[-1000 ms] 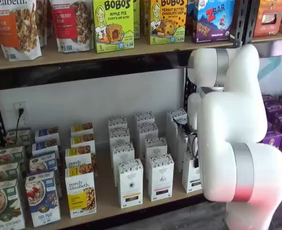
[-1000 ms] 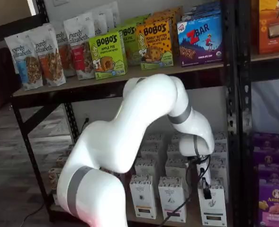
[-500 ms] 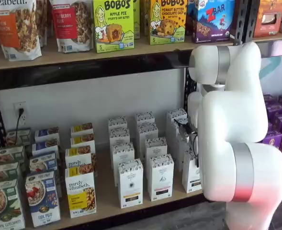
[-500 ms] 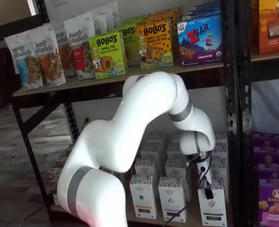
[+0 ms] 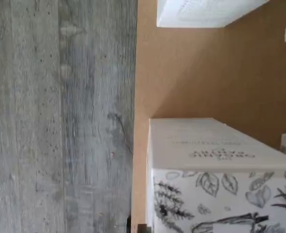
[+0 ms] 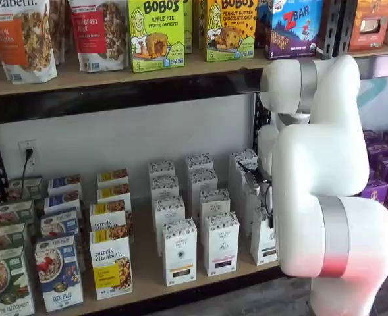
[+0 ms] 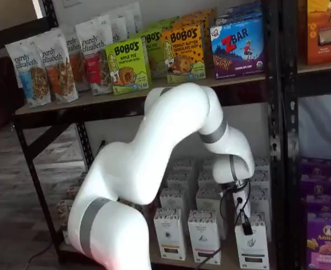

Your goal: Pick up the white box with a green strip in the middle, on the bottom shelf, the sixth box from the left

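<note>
The white box stands at the front right of the bottom shelf, last in the front row of like cartons; it also shows beside the arm. My gripper hangs right over its top. Only one black finger and a cable show against the carton, so I cannot tell whether the jaws grip it. The lower right of the wrist view is filled by the box's leaf-patterned top and white side, standing on the tan shelf board next to its front edge.
More white cartons stand in rows behind and to the left. Colourful cereal boxes fill the shelf's left end. Purple boxes sit past the black upright. The upper shelf overhangs. Grey floor lies below.
The arm has barely moved, keeping the gripper over the box top. The box itself has not moved.
</note>
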Robot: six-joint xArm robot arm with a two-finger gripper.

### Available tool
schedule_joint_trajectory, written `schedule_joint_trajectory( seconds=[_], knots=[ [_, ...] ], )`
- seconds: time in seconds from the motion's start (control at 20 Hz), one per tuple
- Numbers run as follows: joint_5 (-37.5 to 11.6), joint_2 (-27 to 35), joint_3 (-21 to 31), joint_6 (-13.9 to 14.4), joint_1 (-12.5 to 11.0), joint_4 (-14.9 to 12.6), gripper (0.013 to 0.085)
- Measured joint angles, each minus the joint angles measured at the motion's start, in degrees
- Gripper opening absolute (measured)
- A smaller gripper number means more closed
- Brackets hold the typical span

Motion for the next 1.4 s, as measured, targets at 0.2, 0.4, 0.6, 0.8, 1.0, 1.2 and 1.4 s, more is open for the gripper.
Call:
schedule_joint_trajectory(
  seconds=[0.2, 0.4, 0.6, 0.8, 1.0, 1.2, 1.4],
  knots=[
    [-0.8, -0.4, 0.9, 0.0, 0.1, 0.3, 0.049],
    [-1.8, -1.4, 2.8, 1.3, 0.2, -1.1, 0.049],
    [-4.2, -3.9, 7.7, 5.1, -0.2, -5.2, 0.049],
    [-5.2, -6.7, 12.7, 6.4, -0.2, -6.3, 0.049],
    [-6.9, -9.6, 17.7, 6.4, 0.3, -5.4, 0.049],
    [-9.2, -13.7, 23.6, 9.2, 0.8, -7.6, 0.049],
    [-10.8, -18.4, 29.5, 11.8, 0.8, -10.2, 0.049]
  ],
)
